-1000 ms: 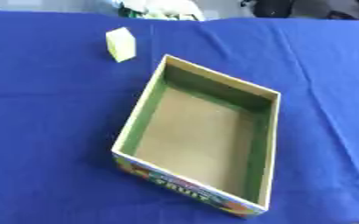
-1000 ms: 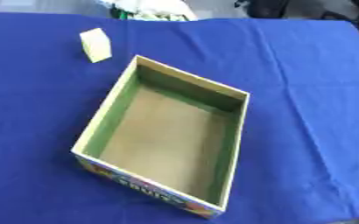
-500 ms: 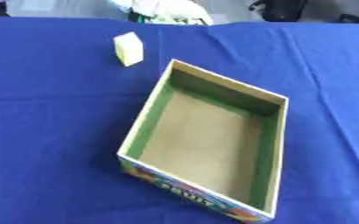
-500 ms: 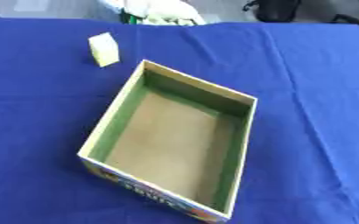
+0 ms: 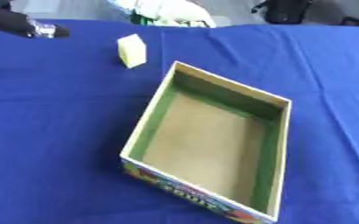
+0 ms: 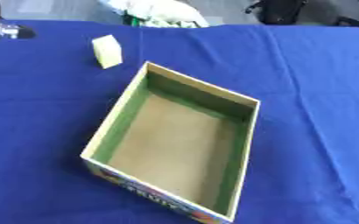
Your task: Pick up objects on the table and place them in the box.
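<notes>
Since 1 second ago a dark arm tip with a silver joint, most likely the robot's left hand (image 5: 18,24), has come in at the upper left corner of both eye views, while the whole scene has slid slightly, which reads as a head tilt and not as any shift of the things. That hand sits near the far edge of the blue table (image 5: 52,131), well apart from the pale yellow block (image 5: 132,50), which stands upright on the cloth just beside the far left corner of the box (image 5: 213,140) without touching it. Whether its fingers are straight or curled cannot be told; it seems to hold nothing. The box lies open-topped and askew in the middle, empty, its green inner walls and brown floor ready to receive the block, so I judge the reach has only begun. No right hand shows. White and green clutter (image 5: 163,11) past the far edge is cut off and unreadable, as is the print on the box front.
</notes>
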You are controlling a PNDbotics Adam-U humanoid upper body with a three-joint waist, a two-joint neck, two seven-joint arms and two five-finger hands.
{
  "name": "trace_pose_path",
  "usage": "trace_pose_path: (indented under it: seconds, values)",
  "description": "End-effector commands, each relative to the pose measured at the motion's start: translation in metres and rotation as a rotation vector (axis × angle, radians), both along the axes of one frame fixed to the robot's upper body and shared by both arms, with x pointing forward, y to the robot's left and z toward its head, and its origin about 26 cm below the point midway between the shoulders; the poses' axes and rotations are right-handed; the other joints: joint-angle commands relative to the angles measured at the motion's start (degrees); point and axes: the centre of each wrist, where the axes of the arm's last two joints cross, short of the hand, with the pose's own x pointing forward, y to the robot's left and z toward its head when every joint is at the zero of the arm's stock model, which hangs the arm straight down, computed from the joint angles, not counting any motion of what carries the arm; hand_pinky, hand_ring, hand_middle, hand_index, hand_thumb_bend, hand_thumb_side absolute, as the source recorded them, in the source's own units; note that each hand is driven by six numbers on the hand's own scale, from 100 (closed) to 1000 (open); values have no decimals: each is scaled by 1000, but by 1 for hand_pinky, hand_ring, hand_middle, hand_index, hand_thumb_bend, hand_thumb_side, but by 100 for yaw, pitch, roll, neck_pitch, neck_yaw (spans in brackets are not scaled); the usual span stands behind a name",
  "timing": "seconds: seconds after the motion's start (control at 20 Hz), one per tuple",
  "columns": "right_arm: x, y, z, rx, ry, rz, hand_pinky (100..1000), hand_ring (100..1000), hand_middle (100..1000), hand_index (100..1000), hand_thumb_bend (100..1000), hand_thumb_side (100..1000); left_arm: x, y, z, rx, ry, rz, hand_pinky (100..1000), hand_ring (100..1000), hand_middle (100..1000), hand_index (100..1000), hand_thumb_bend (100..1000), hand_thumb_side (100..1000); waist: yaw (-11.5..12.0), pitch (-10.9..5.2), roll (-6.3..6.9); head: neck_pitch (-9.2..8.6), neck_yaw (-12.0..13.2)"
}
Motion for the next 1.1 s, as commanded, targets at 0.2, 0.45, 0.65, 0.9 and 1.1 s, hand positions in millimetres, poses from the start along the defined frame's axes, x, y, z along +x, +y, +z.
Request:
trace_pose_path:
  seconds: [0.2, 0.45, 0.65, 0.9, 1.1]
  values:
    - [-2, -1, 12, -34, -24, 11, 585, 644, 570, 799, 100, 1000, 4, -12, 8, 53, 39, 0, 808, 900, 956, 1000, 905, 760, -58, -77, 1, -48, -29]
    - [-1, 0, 12, -31, -25, 17, 585, 641, 567, 799, 100, 1000, 7, -20, 4, 74, 78, -23, 811, 901, 954, 1000, 827, 691, -86, -64, 2, -62, -39]
    - [-1, 0, 12, -27, -25, 21, 585, 638, 564, 799, 100, 1000, 8, -27, 1, 58, 102, -42, 806, 898, 942, 1000, 668, 588, -132, -45, 3, -99, 2]
    - [-1, 1, 12, -24, -24, 22, 584, 635, 561, 799, 100, 1000, 8, -30, 3, 37, 100, -37, 815, 910, 954, 1000, 569, 547, -181, -16, 23, -108, 45]
    - [0, 1, 13, -22, -27, 23, 584, 633, 560, 798, 100, 1000, 7, -31, 8, 2, 93, -42, 822, 915, 960, 1000, 602, 526, -220, 7, 64, -129, 81]
